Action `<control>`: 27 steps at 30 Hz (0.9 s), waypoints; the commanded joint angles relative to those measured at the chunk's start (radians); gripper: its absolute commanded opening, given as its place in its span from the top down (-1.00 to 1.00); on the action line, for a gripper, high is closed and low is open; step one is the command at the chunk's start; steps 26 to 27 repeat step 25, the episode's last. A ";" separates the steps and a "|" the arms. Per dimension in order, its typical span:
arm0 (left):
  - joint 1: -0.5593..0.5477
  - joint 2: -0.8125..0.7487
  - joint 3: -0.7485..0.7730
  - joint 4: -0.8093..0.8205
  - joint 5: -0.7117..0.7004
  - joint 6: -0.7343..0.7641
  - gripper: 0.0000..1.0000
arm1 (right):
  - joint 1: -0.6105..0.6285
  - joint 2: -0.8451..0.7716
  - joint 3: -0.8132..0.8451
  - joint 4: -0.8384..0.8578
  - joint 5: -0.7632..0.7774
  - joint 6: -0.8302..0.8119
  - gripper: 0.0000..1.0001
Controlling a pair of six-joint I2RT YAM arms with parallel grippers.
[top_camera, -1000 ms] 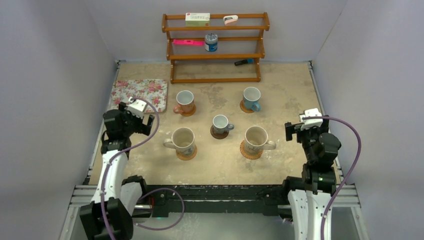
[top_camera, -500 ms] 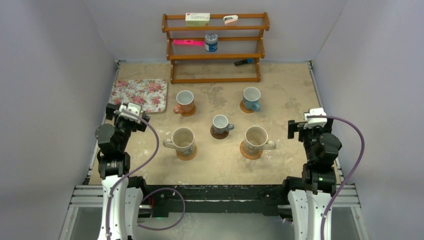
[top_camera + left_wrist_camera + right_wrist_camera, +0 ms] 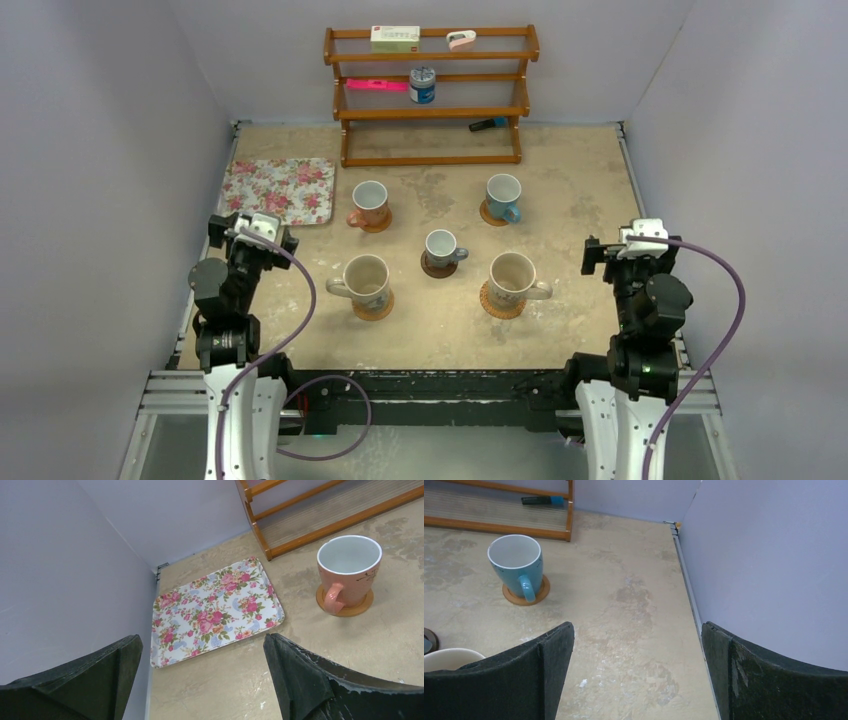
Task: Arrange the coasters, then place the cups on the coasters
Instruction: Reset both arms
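Several cups stand on round coasters mid-table. The orange-brown cup [image 3: 370, 202] [image 3: 347, 570] sits on a tan coaster [image 3: 365, 607], the light blue cup [image 3: 503, 195] [image 3: 517, 562] on another coaster [image 3: 541, 592]. A small grey-white cup [image 3: 441, 247] rests on a dark brown coaster [image 3: 430, 269]. Two large cream cups [image 3: 366, 281] [image 3: 513, 277] stand on woven coasters [image 3: 380, 310] [image 3: 490, 303]. My left gripper [image 3: 252, 228] [image 3: 202, 645] hangs open and empty at the table's left edge. My right gripper [image 3: 632, 243] [image 3: 638, 632] is open and empty near the right edge.
A floral tray [image 3: 281, 186] [image 3: 216, 607] lies at the back left, ahead of the left gripper. A wooden shelf [image 3: 430, 95] at the back holds a tin can [image 3: 422, 85], a box and small items. Grey walls [image 3: 90, 150] close in both sides.
Both arms have risen: the left gripper moved left and nearer the edge, the right gripper shifted slightly right. Cups and coasters have not moved.
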 commanded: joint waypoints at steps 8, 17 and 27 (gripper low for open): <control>-0.001 -0.024 -0.010 -0.015 -0.011 -0.018 -1.00 | 0.001 -0.011 0.026 -0.003 0.002 -0.016 -0.97; -0.001 -0.023 -0.012 -0.026 -0.004 -0.010 -1.00 | 0.001 -0.004 0.042 -0.031 -0.020 -0.057 -0.98; -0.001 -0.019 -0.013 -0.035 0.014 -0.002 -1.00 | 0.001 -0.008 0.034 -0.055 -0.071 -0.079 -0.98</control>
